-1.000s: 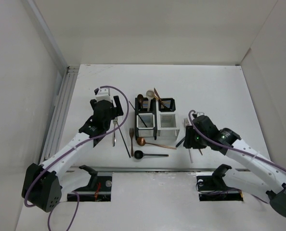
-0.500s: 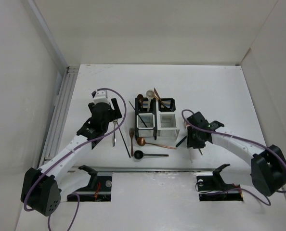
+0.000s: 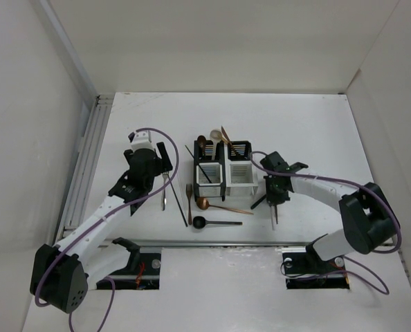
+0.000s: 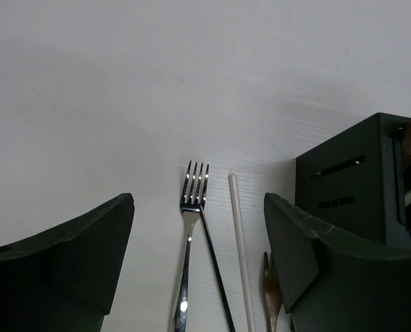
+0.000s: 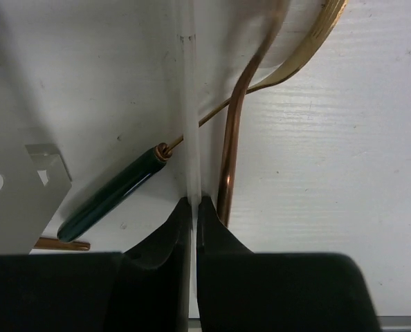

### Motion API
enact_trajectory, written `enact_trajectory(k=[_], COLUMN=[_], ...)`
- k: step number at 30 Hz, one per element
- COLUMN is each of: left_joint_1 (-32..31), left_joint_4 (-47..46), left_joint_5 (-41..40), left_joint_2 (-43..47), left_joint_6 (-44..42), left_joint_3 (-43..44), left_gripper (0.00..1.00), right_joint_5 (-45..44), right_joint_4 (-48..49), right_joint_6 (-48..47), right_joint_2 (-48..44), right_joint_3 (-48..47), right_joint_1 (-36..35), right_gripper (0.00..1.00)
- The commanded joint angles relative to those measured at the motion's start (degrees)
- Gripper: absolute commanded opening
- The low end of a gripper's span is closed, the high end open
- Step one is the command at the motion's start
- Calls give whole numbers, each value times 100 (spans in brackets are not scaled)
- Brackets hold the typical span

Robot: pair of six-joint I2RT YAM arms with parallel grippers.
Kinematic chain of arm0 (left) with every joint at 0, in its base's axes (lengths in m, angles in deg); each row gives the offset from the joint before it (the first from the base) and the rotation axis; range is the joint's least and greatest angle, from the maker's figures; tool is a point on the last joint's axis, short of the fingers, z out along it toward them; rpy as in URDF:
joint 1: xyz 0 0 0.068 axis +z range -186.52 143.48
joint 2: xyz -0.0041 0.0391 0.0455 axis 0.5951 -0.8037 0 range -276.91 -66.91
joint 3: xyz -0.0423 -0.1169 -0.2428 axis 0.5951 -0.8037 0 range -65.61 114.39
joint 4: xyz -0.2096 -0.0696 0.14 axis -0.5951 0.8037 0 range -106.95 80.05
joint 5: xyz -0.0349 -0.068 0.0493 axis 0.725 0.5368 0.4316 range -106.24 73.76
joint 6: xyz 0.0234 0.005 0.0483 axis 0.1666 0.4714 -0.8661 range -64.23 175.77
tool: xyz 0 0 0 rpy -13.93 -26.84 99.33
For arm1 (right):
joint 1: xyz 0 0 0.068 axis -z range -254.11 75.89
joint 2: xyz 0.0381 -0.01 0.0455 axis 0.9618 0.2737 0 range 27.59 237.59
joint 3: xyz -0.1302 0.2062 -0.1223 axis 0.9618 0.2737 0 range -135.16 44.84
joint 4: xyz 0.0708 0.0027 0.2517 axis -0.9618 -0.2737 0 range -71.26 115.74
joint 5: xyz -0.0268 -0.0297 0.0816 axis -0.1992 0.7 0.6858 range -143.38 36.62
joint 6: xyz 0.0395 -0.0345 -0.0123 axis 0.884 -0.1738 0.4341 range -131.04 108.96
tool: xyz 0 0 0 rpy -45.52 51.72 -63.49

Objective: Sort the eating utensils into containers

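The containers [image 3: 223, 169] are a block of two black and two white compartments at the table's middle, with several utensils standing in the back ones. My left gripper [image 3: 160, 163] [image 4: 197, 207] is open and empty above a silver fork [image 4: 194, 183], a black chopstick [image 4: 216, 270] and a pale chopstick [image 4: 239, 235]. My right gripper [image 3: 273, 191] [image 5: 194, 204] is shut on a pale chopstick [image 5: 189, 124], right of the white compartment. A copper handle [image 5: 233, 138], a gold utensil [image 5: 309, 48] and a dark-handled utensil [image 5: 108, 197] lie under it.
In front of the block lie a copper fork [image 3: 189, 194], a copper spoon [image 3: 219, 205] and a black spoon [image 3: 212, 222]. The black compartment's wall [image 4: 358, 187] is close to my left gripper's right finger. A raised rail [image 3: 88, 152] runs along the table's left edge.
My right arm has swung in and its gripper has moved up and left toward the white compartment, with the pale chopstick between its jaws. My left gripper has drifted slightly left.
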Motion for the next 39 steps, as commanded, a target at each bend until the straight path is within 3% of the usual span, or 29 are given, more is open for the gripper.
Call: enact_trajectory(k=[1,4,10,12,14,19,23,30,39], left_joint_1=[91,91,91,91,91,144,144,196,197], left_joint_4=[-102,-154,-207,-207,-260,-199,-137,-23,-23], left_joint_5=[-15,-15,-15,-15,-15,-15,-67,-182,-182], left_joint_2=[178,178,178,178,125,125,125,177,178], left_joint_6=[60,60,60,60,7,7,-46,-98,-98], left_joint_3=[-49,-49,-101,-101,-101,-101,-40,13,13], left_gripper=[73,73,73,73,73,73,73,73,73], right_joint_5=[-299,-728,-2108,-2549,-2602,-1655,-539,253,439], right_joint_4=[99,-305,-1246,-932,155,3483,4700,5468,5521], right_joint_6=[-105,18,246,10,-586,-2394,-3162,-3603,-3085], right_joint_2=[7,-415,-1434,-1698,-2076,-2000,-1184,-338,94], right_joint_3=[-77,-270,-1728,-2097,-2099,-1687,-1747,-1827,-1397], right_joint_1=[-12,-213,-942,-1310,-1522,-2032,-2200,-2402,-2508], right_gripper=[0,0,0,0,0,0,0,0,0])
